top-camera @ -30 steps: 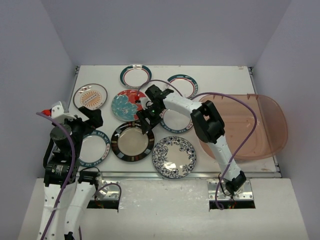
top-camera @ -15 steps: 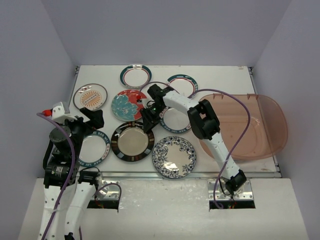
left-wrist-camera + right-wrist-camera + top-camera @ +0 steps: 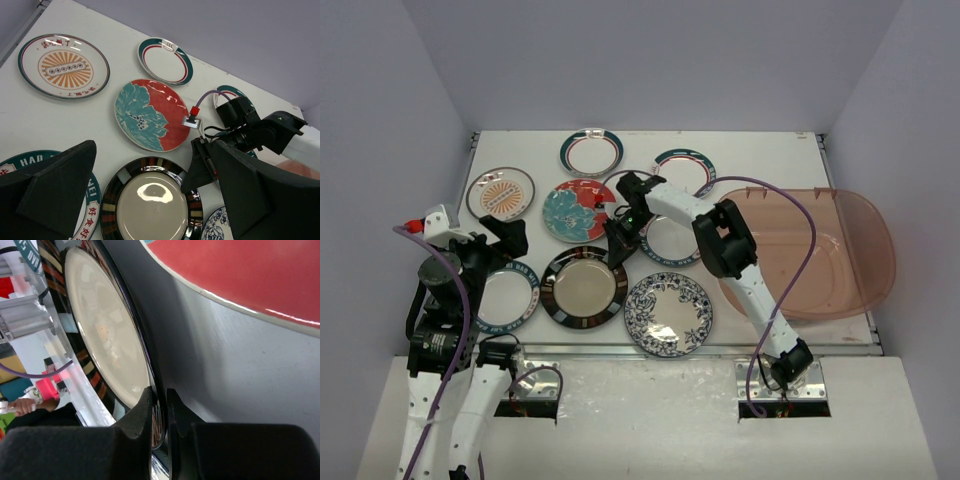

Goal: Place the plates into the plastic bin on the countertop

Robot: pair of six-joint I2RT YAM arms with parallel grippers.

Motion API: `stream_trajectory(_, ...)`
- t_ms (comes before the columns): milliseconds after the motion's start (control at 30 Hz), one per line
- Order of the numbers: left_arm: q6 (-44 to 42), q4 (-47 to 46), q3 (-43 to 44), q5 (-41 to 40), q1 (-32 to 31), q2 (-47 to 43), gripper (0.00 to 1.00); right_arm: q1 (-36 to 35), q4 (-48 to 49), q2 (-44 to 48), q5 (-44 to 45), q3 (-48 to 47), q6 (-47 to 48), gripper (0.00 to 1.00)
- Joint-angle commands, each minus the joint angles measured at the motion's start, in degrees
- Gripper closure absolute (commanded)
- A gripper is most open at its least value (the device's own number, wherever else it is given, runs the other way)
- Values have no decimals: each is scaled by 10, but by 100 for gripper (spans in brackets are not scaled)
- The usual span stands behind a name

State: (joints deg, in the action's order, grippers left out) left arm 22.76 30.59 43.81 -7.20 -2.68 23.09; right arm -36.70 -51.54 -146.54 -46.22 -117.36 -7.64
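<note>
Several round plates lie on the white countertop (image 3: 760, 150). My right gripper (image 3: 617, 247) is shut on the far right rim of the black-rimmed plate (image 3: 584, 286); in the right wrist view the rim (image 3: 156, 365) sits pinched between the two fingers (image 3: 159, 405). The red floral plate (image 3: 576, 210) lies just behind it. The translucent brownish-pink plastic bin (image 3: 840, 250) stands at the right. My left gripper (image 3: 152, 165) hangs open above the near left of the countertop, over the lettered teal-rimmed plate (image 3: 150, 205), holding nothing.
An orange-centred plate (image 3: 501, 193) lies at the left, teal-rimmed plates (image 3: 591, 152) (image 3: 685, 170) lie at the back and a blue-patterned plate (image 3: 668, 313) near the front edge. A lettered teal-rimmed plate (image 3: 508, 296) lies under my left arm. Another plate (image 3: 670, 240) lies under the right arm.
My right gripper has dropped a little toward the black-rimmed plate and its jaws have closed onto the rim. The left arm has stayed where it was.
</note>
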Motion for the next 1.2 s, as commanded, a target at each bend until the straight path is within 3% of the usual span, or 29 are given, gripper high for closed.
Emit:
stream_trajectory(0, -8, -33, -1, 5, -7, -5, 0, 10, 28, 32, -32, 2, 1, 100)
stream_trajectory(267, -7, -31, 0, 1, -7, -10, 0, 17, 70, 101, -118, 26, -42, 100)
stream_trajectory(733, -6, -29, 0, -4, -10, -13, 0, 48, 137, 224, -137, 63, -141, 100)
stream_trajectory(933, -4, -26, 0, -11, -11, -15, 0, 93, 178, 322, -132, 98, -196, 100)
stream_trajectory(1167, -4, -27, 1, -5, -13, -14, 0, 229, 309, 490, -156, 263, -310, 100)
